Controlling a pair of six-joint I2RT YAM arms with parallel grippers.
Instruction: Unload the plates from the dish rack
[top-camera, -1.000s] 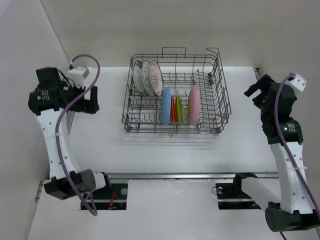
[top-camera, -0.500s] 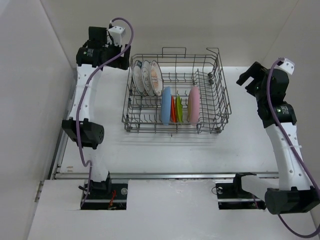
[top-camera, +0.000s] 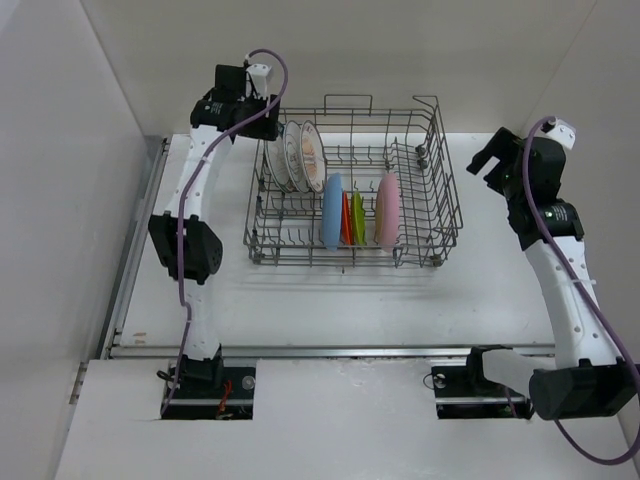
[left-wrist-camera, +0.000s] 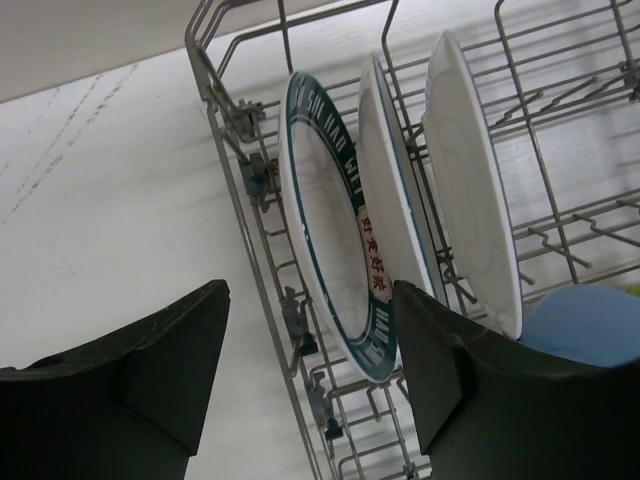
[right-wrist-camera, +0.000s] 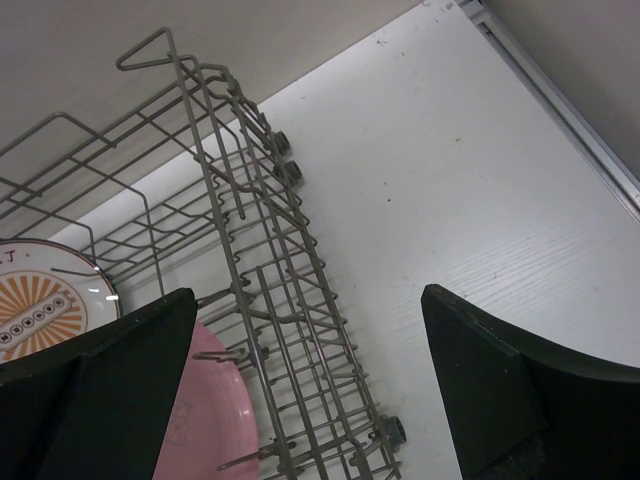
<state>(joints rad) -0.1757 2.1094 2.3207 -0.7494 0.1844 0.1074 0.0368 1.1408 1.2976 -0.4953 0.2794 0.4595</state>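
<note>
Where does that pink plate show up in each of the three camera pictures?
Top external: pink plate, right of centre, standing in the dish rack's near row.
Left wrist: not in it.
Right wrist: bottom left, behind the wires.
Shared landmark: the dish rack, in all three.

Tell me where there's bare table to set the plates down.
Widest bare table: the strip between the front of the dish rack and the arm bases. Also free: right of the rack, up to the right arm. Crowded: the narrow gap between rack and left arm, where the left hand hovers by the patterned plates.
</note>
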